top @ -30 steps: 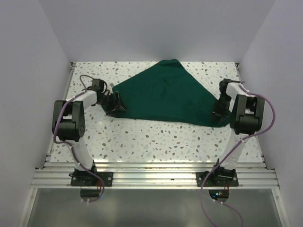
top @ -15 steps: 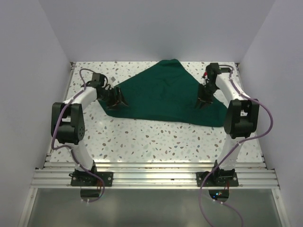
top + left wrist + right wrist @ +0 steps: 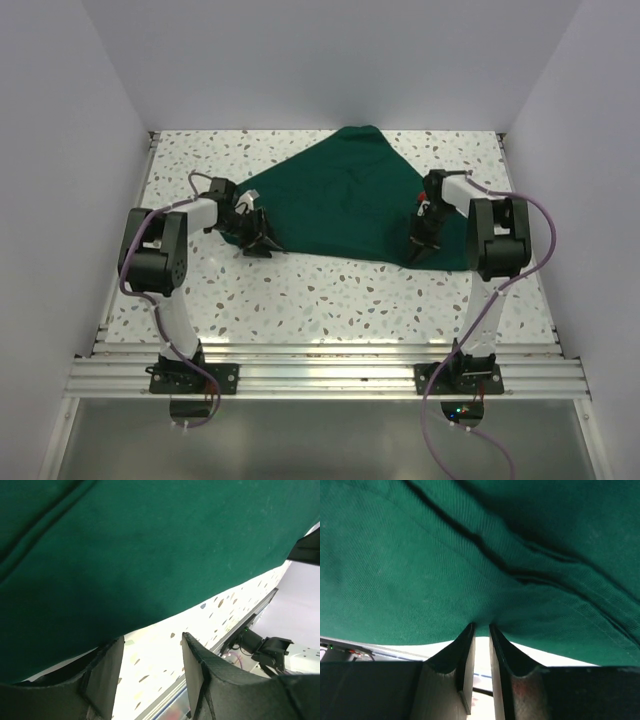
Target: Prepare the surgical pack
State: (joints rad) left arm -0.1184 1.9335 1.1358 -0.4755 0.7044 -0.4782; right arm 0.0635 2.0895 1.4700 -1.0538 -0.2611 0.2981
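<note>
One dark green drape (image 3: 345, 200) lay spread flat over the far middle of the speckled table (image 3: 300, 290), its near edge running between the two arms. At the near-right hem, the right gripper (image 3: 481, 626) had its fingers almost together, pinching puckered cloth at the tips. At the near-left corner, the left gripper (image 3: 150, 640) held its fingers (image 3: 102, 672) apart, with bare table showing between them.

Dark green cloth drape (image 3: 350, 205), spread on the speckled bench (image 3: 300, 290) as a broad, roughly triangular sheet. The apex is directed toward the far edge, near centre, and the long near edge runs from left to right. Shallow creases are seen across the surface. The near right edge is puckered between the tips of the right claw (image 3: 481, 626).
</note>
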